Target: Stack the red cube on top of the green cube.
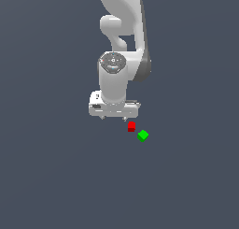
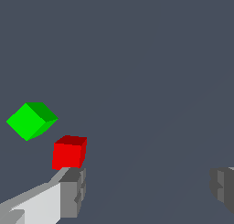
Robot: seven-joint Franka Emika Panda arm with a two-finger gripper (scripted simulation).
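Note:
The red cube (image 1: pixel 131 126) lies on the grey floor just below and to the exterior view's right of my white gripper (image 1: pixel 114 117). The green cube (image 1: pixel 143 135) lies close beside it, a little further to the exterior view's right, turned at an angle, apart from the red one. In the wrist view the red cube (image 2: pixel 69 153) sits just beyond one grey fingertip (image 2: pixel 73 191), outside the gap, with the green cube (image 2: pixel 31 120) further off. My gripper (image 2: pixel 148 186) is open and empty; the other fingertip (image 2: pixel 222 185) is at the frame edge.
The white arm (image 1: pixel 122 32) rises behind the gripper in the exterior view. A plain dark grey floor (image 1: pixel 56 176) surrounds the cubes.

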